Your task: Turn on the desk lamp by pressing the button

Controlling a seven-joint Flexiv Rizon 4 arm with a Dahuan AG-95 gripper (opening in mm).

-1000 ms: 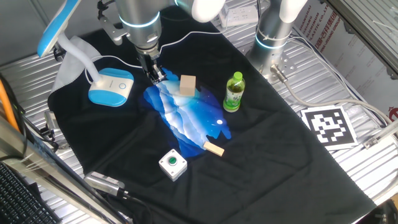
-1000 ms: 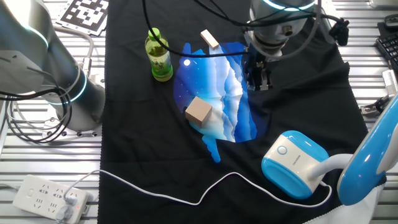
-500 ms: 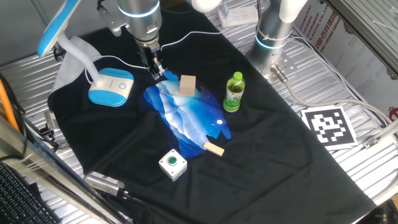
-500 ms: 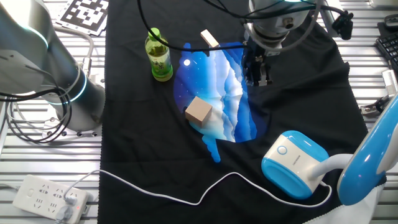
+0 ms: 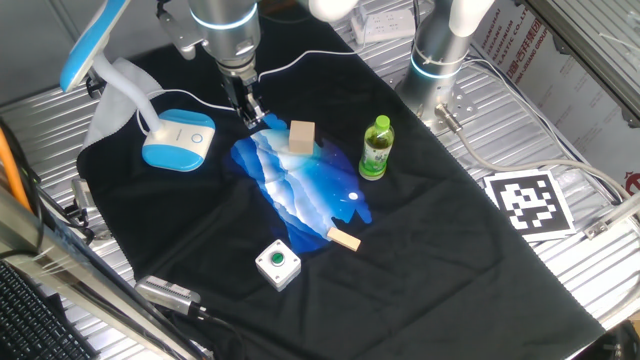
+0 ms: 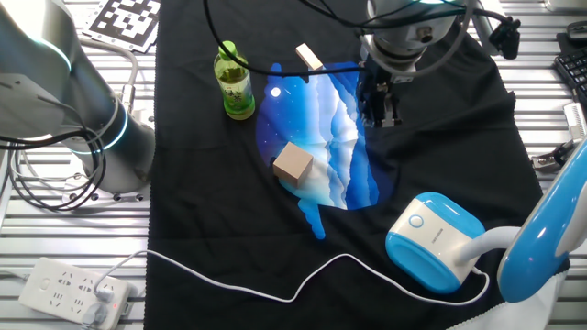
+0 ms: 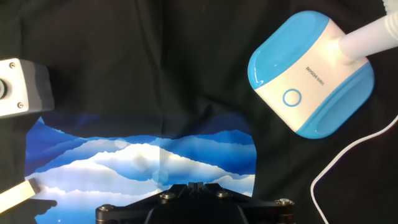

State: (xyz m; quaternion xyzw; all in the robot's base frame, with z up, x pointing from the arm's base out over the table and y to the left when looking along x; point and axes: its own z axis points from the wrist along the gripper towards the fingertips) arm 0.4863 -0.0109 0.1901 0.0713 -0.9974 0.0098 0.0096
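The desk lamp has a blue-white oval base (image 5: 178, 140) at the left of the black cloth, a white neck (image 5: 125, 85) and a long blue head (image 5: 95, 40). The base also shows in the other fixed view (image 6: 433, 240) and in the hand view (image 7: 311, 74). The button (image 7: 291, 98) is a small pale ring on top of the base (image 6: 417, 221). My gripper (image 5: 250, 112) hangs over the edge of the blue mountain print, to the right of the base and apart from it (image 6: 381, 115). Its fingers are shut and empty (image 7: 194, 185).
A wooden block (image 5: 302, 137), a green bottle (image 5: 376, 147), a small wooden piece (image 5: 344, 238) and a white box with a green button (image 5: 277, 264) stand on the cloth. A white cable (image 6: 275, 289) runs by the lamp. A second arm's base (image 5: 440, 50) stands behind.
My gripper rose a little and shifted slightly toward the back one second ago; since half a second ago nothing has moved.
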